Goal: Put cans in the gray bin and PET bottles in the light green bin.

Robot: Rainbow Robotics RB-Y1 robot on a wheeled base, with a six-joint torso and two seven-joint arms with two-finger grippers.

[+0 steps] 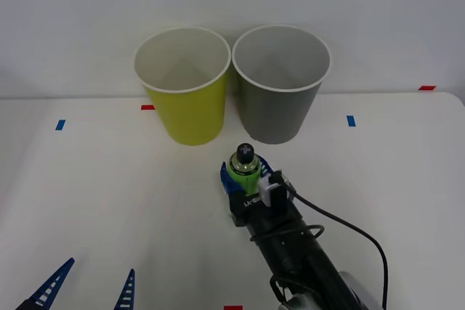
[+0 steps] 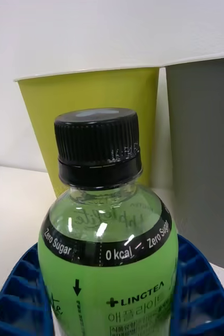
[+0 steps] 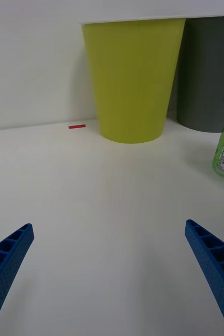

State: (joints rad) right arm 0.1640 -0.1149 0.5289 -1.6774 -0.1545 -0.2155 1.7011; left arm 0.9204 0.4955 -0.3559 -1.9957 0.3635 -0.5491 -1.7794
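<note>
Two bins sit at the back of the table [image 1: 87,194], touching: the light green bin [image 1: 185,85] left, the gray bin [image 1: 280,85] right. The right claw [image 1: 245,176] is clenched on the PET bottle [image 1: 245,165], upright just in front of the bins. The left claw [image 1: 87,288] hangs spread wide near the table's front edge.

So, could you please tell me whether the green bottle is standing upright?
Upright: the bottle stands cap-up between the right claw fingers.
</note>
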